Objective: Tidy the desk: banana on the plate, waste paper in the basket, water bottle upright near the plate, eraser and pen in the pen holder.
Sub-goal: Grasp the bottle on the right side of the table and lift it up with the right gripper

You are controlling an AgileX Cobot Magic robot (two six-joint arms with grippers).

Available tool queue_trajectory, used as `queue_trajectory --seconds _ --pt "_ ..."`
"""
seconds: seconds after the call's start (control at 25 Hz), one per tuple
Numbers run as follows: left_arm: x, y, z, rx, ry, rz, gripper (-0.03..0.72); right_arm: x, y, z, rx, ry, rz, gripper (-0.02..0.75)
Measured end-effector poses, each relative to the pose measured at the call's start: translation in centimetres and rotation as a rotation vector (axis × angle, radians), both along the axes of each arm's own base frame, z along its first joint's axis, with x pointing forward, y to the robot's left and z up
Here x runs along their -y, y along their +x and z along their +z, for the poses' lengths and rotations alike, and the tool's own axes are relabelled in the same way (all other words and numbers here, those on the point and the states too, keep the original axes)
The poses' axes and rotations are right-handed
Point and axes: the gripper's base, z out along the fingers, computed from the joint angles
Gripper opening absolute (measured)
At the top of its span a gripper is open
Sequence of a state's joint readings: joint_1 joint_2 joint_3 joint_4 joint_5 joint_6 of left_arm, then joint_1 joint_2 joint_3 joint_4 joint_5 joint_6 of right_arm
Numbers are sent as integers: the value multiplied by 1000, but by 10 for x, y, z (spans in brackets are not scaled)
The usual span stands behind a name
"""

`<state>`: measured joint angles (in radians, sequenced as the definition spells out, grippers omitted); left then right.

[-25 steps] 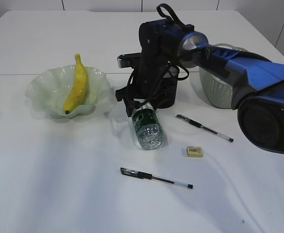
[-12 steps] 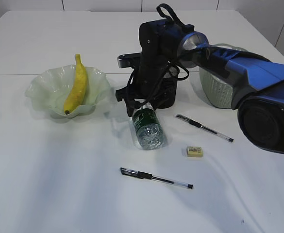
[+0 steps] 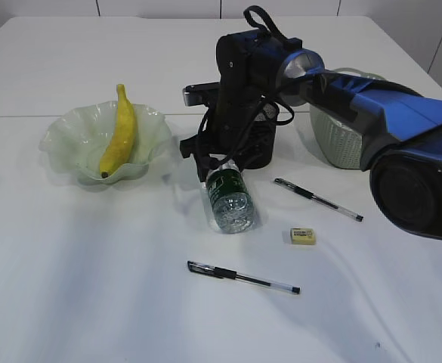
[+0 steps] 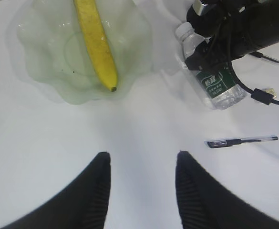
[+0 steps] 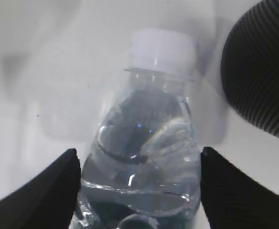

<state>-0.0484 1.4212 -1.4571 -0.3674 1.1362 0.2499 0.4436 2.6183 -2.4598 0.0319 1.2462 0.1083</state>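
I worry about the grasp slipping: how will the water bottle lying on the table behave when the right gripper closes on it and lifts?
The water bottle lies on its side and is round, so it will probably roll if nudged off-centre. Its clear plastic looks thin and smooth, likely slippery and apt to give under squeeze. It seems water-filled, so fairly heavy. The right gripper straddles it, jaws open.

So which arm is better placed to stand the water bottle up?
The right. Its gripper already straddles the lying water bottle near the cap end, jaws open on either side. The left gripper hovers over bare table, apart from the bottle.
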Motion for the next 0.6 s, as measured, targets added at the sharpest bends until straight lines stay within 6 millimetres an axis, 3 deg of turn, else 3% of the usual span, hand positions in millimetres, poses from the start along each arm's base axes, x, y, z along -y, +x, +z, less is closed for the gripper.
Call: queue_trajectory --seconds 0.6 --pt "0 0 0 -4 2 -1 319 0 0 0 1 -2 0 474"
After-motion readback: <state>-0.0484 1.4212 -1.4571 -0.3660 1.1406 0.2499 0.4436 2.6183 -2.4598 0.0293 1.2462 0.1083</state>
